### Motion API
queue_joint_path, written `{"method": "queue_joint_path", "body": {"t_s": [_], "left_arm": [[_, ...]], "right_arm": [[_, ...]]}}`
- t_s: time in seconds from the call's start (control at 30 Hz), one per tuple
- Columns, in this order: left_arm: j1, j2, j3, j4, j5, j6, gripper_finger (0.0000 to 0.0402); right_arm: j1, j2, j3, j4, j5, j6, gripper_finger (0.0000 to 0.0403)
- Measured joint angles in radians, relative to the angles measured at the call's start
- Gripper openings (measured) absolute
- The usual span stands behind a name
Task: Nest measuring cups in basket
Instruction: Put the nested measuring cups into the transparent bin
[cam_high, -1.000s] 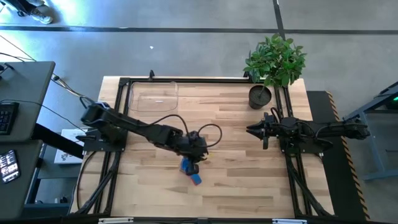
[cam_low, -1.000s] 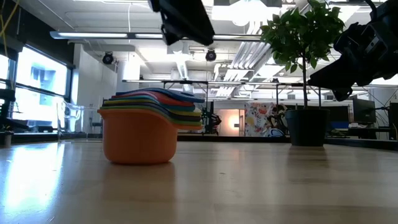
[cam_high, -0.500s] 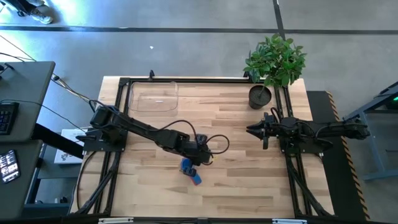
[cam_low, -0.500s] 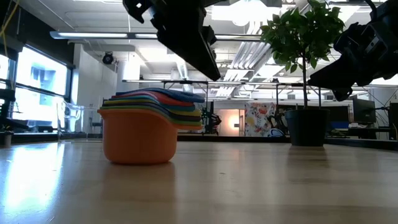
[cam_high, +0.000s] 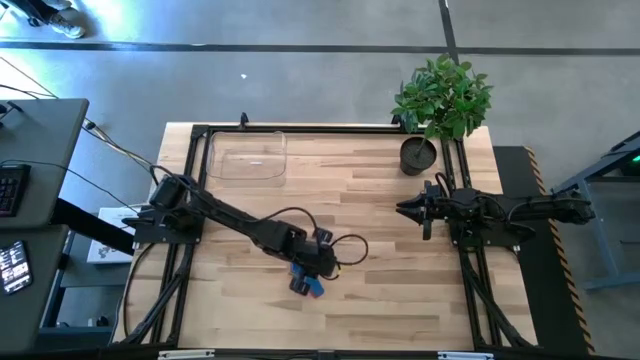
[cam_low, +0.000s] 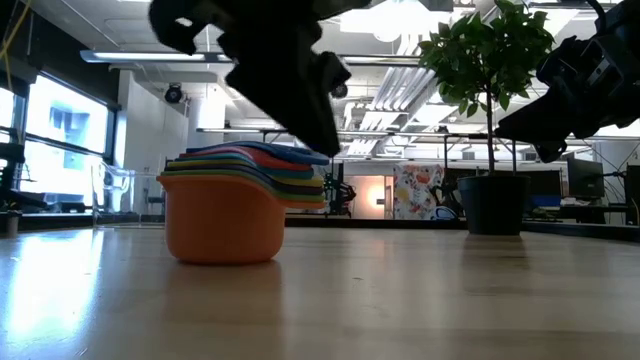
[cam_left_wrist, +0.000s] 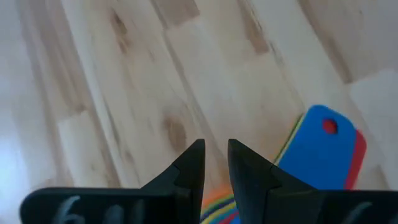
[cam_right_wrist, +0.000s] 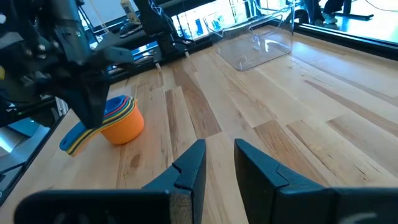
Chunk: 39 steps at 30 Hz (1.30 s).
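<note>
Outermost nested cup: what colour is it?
Orange outermost cup, clearest in the low view.

Bright overhead ceiling light, glare on tabletop (cam_low: 60, 290), silhouetted arms, blurred wrist view.

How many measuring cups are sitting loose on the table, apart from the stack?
0. Every visible cup is nested in one stack of measuring cups on the table, under the left gripper. The clear basket holds none. The stack's exact count isn't readable.
</note>
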Motion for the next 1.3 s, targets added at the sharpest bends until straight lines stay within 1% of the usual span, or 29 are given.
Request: {"method": "queue_joint_path", "body": {"t_s": [0.07,0.13,0.2,0.37,0.47,0.73,0.93,1.13,1.3], "left_arm": [[-0.005,0.017,0.003,0.028,0.0,-0.003,0.0062],[-0.011,0.019,0.001,0.006,0.002,-0.008,0.0062],[-0.014,0.034,0.004,0.036,0.002,-0.01,0.0062],[-0.025,0.046,0.004,0.033,0.01,-0.018,0.0062],[-0.036,0.05,0.002,0.012,0.036,-0.037,0.0062],[-0.083,0.054,0.002,-0.034,0.036,-0.073,0.0062],[-0.116,0.054,0.002,-0.103,0.037,-0.123,0.0062],[-0.123,0.049,0.002,-0.108,0.035,-0.171,0.0062],[-0.13,0.023,0.002,-0.118,0.04,-0.283,0.0062]], "right_arm": [[0.0,-0.001,0.0,0.0,0.0,0.0,0.0075],[0.0,0.004,0.0,0.0,0.0,0.0,0.0075],[0.0,0.005,0.0,0.0,0.0,0.0,0.0075],[0.0,0.005,0.0,0.0,0.0,0.0,0.0075],[0.0,0.005,0.0,0.0,0.0,0.0,0.0075],[0.0,0.005,0.0,0.0,0.0,0.0,0.0075],[0.0,0.005,0.0,0.0,0.0,0.0,0.0075],[0.0,0.005,0.0,0.0,0.0,0.0,0.0075],[0.0,0.005,0.0,0.0,0.0,0.0,0.0075]]}}
